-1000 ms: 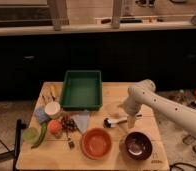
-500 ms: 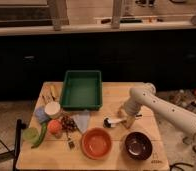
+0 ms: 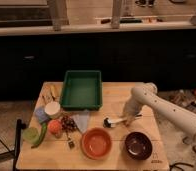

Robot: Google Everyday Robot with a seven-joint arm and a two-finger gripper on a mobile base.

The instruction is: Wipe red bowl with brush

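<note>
The red bowl sits upright near the table's front edge, orange-red with a lighter inside. The brush lies on the table just behind and to the right of it, with its dark head to the left and its white handle pointing right. My gripper hangs down from the white arm, right over the handle's middle. It is closing on the brush.
A dark maroon bowl stands right of the red bowl. A green tray is at the back. At the left lie a white cup, a grey cloth, an orange fruit, a green vegetable and small items.
The arm's wrist has shifted slightly over the brush handle. The brush and both bowls stay where they were.
</note>
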